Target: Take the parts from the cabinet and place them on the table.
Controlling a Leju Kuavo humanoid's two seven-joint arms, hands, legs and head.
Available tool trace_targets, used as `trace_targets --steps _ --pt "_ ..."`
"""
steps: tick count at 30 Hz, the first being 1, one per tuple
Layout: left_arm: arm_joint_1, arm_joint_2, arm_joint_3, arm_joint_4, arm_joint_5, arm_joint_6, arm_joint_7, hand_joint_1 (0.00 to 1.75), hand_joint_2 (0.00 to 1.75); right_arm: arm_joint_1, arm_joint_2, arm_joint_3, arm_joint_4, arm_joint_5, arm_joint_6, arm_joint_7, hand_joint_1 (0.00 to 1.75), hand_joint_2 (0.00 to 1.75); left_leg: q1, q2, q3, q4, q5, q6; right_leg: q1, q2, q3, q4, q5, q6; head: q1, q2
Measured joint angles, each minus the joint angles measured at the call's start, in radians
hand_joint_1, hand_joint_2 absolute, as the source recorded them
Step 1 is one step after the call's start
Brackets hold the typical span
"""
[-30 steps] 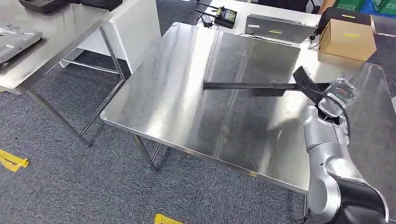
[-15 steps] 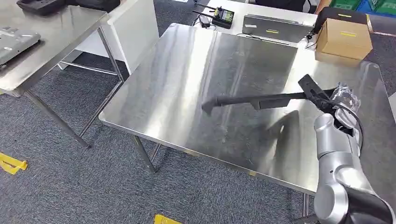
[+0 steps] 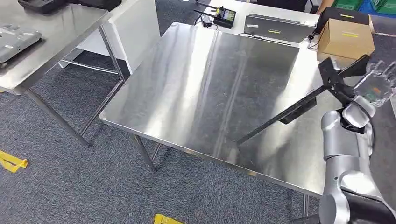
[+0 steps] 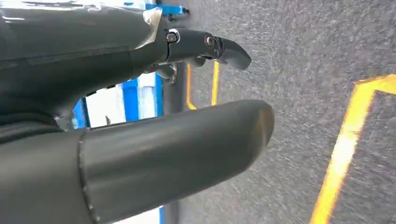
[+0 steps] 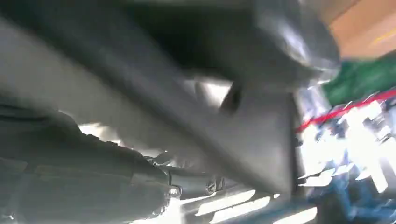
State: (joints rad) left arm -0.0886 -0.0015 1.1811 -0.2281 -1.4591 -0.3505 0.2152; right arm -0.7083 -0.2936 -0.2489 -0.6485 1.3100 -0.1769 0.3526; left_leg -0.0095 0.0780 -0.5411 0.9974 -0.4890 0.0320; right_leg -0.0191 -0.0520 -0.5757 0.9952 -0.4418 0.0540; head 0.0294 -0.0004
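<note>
Brushed steel makes up the big square table, its top streaked with soft reflections and its thin legs standing on a speckled grey carpet marked with yellow tape. Over the table's right side the right hand, blurred and pale, grips one end of a long black part. It is a slim, straight, matte bar with a flat angled bracket at the held end and a small block partway along. It slants down from the hand toward the table's near edge, where its far tip looks to be at or just above the steel. In the right wrist view the bar crosses close to the camera as a dark, smooth strip, out of focus. The left hand hangs over carpet, its dark smooth fingers apart and holding nothing. Behind the table sit a plain cardboard box and a flat grey case.
</note>
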Motion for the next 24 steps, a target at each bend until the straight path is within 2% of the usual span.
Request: trace_targets --steps 1,2,3,4,5,6,7,8,9,10,12,13,14,15,16,17,18,19,20,21,22,23,24 --pt "-0.001 0.0 -0.003 0.0 -0.005 0.001 -0.001 0.0 0.0 -0.001 -0.005 0.021 -0.008 -0.023 0.055 -0.03 0.0 0.0 0.0 0.001 0.001 0.0 -0.001 0.0 0.0 0.001 0.001 0.0 0.0 0.0 0.0 0.0" --pt "-0.003 0.0 -0.006 0.0 -0.008 0.003 0.003 0.0 0.0 -0.012 -0.01 0.035 -0.018 -0.058 0.145 -0.046 0.0 0.0 0.0 0.002 0.003 0.0 0.0 0.0 0.0 0.003 0.0 0.0 0.0 0.0 0.001 0.0" --pt "-0.005 0.002 -0.008 0.0 -0.013 0.002 0.003 0.0 0.0 -0.025 -0.017 0.056 -0.021 -0.046 0.228 -0.012 0.0 0.0 0.0 0.005 0.004 0.0 0.0 0.0 0.0 0.006 0.0 0.0 0.001 0.001 0.0 0.0" --pt "-0.009 0.002 -0.011 0.0 -0.017 -0.001 -0.003 0.0 0.0 -0.025 -0.028 0.084 -0.03 -0.028 0.251 0.039 0.0 0.0 0.0 0.003 0.001 0.0 0.0 0.0 0.0 0.004 0.001 0.0 0.001 0.001 -0.001 0.0" --pt "-0.012 0.002 -0.017 0.0 -0.009 0.0 0.003 0.0 0.0 -0.029 -0.025 0.108 -0.034 -0.065 0.25 0.069 0.0 0.0 0.0 0.0 0.001 0.0 0.002 0.001 0.0 0.0 0.0 0.0 0.001 0.001 0.0 0.0" --pt "-0.011 0.002 -0.017 0.0 -0.006 -0.001 0.009 0.0 0.0 -0.049 -0.013 0.099 -0.031 -0.127 0.263 0.055 0.0 0.0 0.0 0.002 0.003 0.0 0.002 0.001 0.0 0.003 -0.003 0.0 0.001 0.001 0.001 0.0" --pt "-0.013 0.002 -0.018 0.0 -0.01 -0.005 0.007 0.0 0.0 -0.059 -0.014 0.093 -0.029 -0.175 0.239 0.069 0.0 0.0 0.0 0.002 0.002 0.0 0.002 0.001 0.0 0.003 -0.002 0.0 0.002 0.001 -0.002 0.0" --pt "-0.017 0.002 -0.02 0.0 -0.011 -0.006 0.006 0.0 0.0 -0.062 -0.033 0.121 -0.024 -0.164 0.183 0.104 0.0 0.0 0.0 -0.003 0.0 0.0 0.003 0.002 0.0 -0.003 0.0 0.0 0.001 0.001 -0.002 0.0" --pt "-0.018 0.002 -0.021 0.0 -0.002 -0.003 0.017 0.0 0.0 -0.068 -0.023 0.135 -0.022 -0.185 0.146 0.089 0.0 0.0 0.001 -0.006 0.0 0.0 0.005 0.001 0.001 -0.006 -0.001 0.0 0.001 0.001 0.001 0.0" --pt "-0.015 0.003 -0.02 0.0 0.003 -0.003 0.027 0.0 0.0 -0.082 -0.023 0.117 -0.017 -0.189 0.158 0.035 0.0 0.0 0.0 -0.004 0.0 0.0 0.004 0.0 0.001 -0.004 -0.002 0.0 0.001 0.001 0.001 0.0" --pt "-0.017 0.007 -0.02 0.0 0.005 -0.01 0.034 0.0 0.0 -0.112 -0.037 0.112 0.038 -0.123 0.233 -0.076 0.0 0.0 0.001 -0.001 0.002 0.0 0.002 0.0 0.002 0.0 0.0 0.0 0.001 0.001 -0.001 0.0" --pt "-0.021 0.008 -0.021 0.0 0.009 -0.01 0.034 0.0 0.0 -0.114 -0.045 0.116 0.06 -0.112 0.221 -0.095 0.0 0.0 0.001 -0.004 0.0 0.0 0.003 0.0 0.002 -0.003 0.001 0.0 0.001 0.001 0.0 0.0" --pt "-0.021 0.008 -0.021 0.0 0.01 -0.01 0.04 0.0 0.0 -0.107 -0.026 0.111 0.061 -0.128 0.179 -0.109 0.0 0.0 0.001 -0.005 0.0 0.0 0.003 0.0 0.002 -0.003 -0.001 0.0 0.001 0.001 0.002 0.0" --pt "-0.02 0.01 -0.02 0.0 0.012 -0.01 0.044 0.0 0.0 -0.102 -0.005 0.091 0.059 -0.198 0.155 -0.159 0.0 0.0 0.001 0.0 0.002 0.0 0.002 -0.001 0.002 0.0 -0.002 0.0 0.001 0.001 0.0 0.0" --pt "-0.021 0.011 -0.02 0.0 0.007 -0.012 0.044 0.0 0.0 -0.096 0.008 0.059 0.059 -0.286 0.183 -0.191 0.0 0.0 0.001 0.005 0.005 0.0 0.001 -0.001 0.003 0.006 -0.002 0.0 0.001 0.001 0.0 0.0" --pt "-0.028 0.01 -0.021 0.0 -0.002 -0.018 0.03 0.0 0.0 -0.08 -0.001 0.042 0.061 -0.356 0.193 -0.169 0.0 0.0 0.001 0.002 0.005 0.001 0.001 -0.001 0.002 0.003 0.0 -0.001 0.001 0.001 -0.002 0.0" --pt "-0.034 0.008 -0.025 0.0 -0.008 -0.018 0.011 0.0 0.0 -0.049 -0.022 0.053 0.044 -0.361 0.154 -0.093 0.0 0.0 0.001 -0.007 0.002 0.001 0.002 0.001 0.002 -0.007 0.003 -0.001 0.0 0.001 -0.001 0.0" --pt "-0.033 0.005 -0.028 0.0 -0.011 -0.014 0.007 0.0 0.0 -0.008 -0.027 0.073 0.004 -0.317 0.086 0.014 0.0 0.0 0.001 -0.015 0.0 0.0 0.003 0.0 0.002 -0.015 0.004 0.0 -0.001 0.001 0.0 0.0" --pt "-0.026 0.005 -0.029 0.0 -0.013 -0.009 0.004 0.0 0.0 0.035 -0.011 0.08 -0.066 -0.222 -0.003 0.125 0.0 0.0 0.001 -0.014 -0.001 0.0 0.003 0.0 0.003 -0.014 0.002 0.0 0.0 0.001 0.0 0.0" --pt "-0.022 0.003 -0.029 0.0 -0.015 -0.008 0.003 0.0 0.0 0.058 0.004 0.073 -0.114 -0.119 -0.049 0.182 0.0 0.0 0.001 -0.009 -0.001 0.0 0.002 0.0 0.002 -0.008 0.001 0.0 0.0 0.001 -0.001 0.0" --pt "-0.022 0.001 -0.031 0.0 -0.015 -0.007 0.004 0.0 0.0 0.073 0.03 0.064 -0.154 0.05 -0.063 0.183 0.0 0.0 0.001 -0.003 0.0 0.0 0.001 -0.001 0.002 -0.002 -0.001 0.0 0.0 0.001 -0.002 0.0" --pt "-0.025 -0.001 -0.031 0.0 -0.008 -0.006 0.013 0.0 0.0 0.075 0.046 0.046 -0.169 0.18 -0.019 0.13 0.0 0.0 0.001 0.001 0.002 0.0 0.0 -0.001 0.002 0.001 -0.002 0.0 0.0 0.0 -0.001 0.0" --pt "-0.03 -0.001 -0.031 0.0 -0.005 -0.008 0.02 0.0 0.0 0.061 0.046 0.03 -0.155 0.215 0.054 0.072 0.0 0.0 0.001 0.004 0.004 0.0 0.0 -0.001 0.003 0.005 -0.001 0.0 0.0 0.0 -0.002 0.0"
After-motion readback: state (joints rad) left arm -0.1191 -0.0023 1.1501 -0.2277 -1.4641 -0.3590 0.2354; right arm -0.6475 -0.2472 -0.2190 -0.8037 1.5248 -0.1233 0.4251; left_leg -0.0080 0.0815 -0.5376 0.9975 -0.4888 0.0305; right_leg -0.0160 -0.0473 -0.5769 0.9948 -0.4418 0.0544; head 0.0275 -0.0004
